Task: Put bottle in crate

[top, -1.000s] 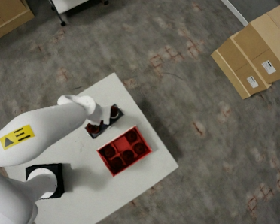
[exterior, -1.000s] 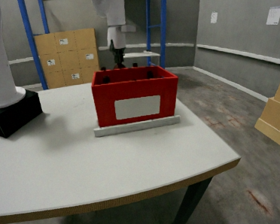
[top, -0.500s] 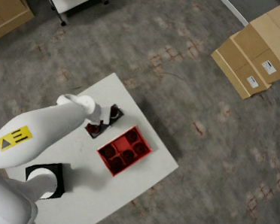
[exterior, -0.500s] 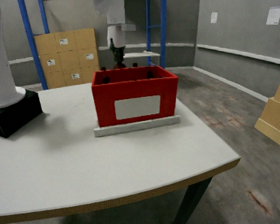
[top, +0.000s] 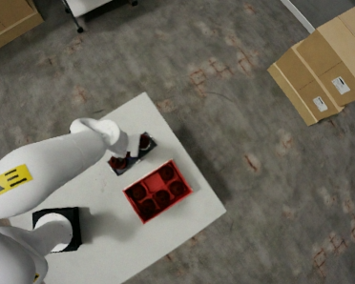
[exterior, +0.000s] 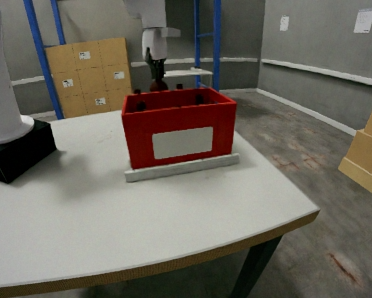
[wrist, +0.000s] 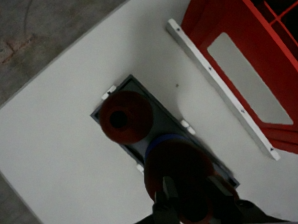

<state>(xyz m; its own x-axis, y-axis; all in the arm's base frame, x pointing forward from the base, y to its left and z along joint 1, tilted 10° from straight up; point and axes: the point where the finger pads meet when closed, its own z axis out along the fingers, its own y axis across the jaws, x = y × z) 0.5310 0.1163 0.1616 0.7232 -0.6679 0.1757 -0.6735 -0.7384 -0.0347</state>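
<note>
My gripper (exterior: 156,64) is shut on the neck of a dark red bottle (exterior: 158,82) and holds it upright behind the red crate (exterior: 179,126), a little above the dark tray (wrist: 153,127). In the wrist view the held bottle (wrist: 180,175) fills the lower middle between my fingers. A second dark red bottle (wrist: 125,117) stands in the tray beside it. From above, the crate (top: 157,191) holds several bottles and has one empty slot (top: 154,181) in its middle, on the tray side. The tray (top: 135,159) lies just beyond the crate, partly hidden by my arm.
A white strip (exterior: 182,167) lies along the crate's front foot. The arm's black base (top: 57,229) stands on the table's left part. The table edge runs close past the tray (wrist: 60,60). Cardboard boxes (top: 323,71) stand on the floor.
</note>
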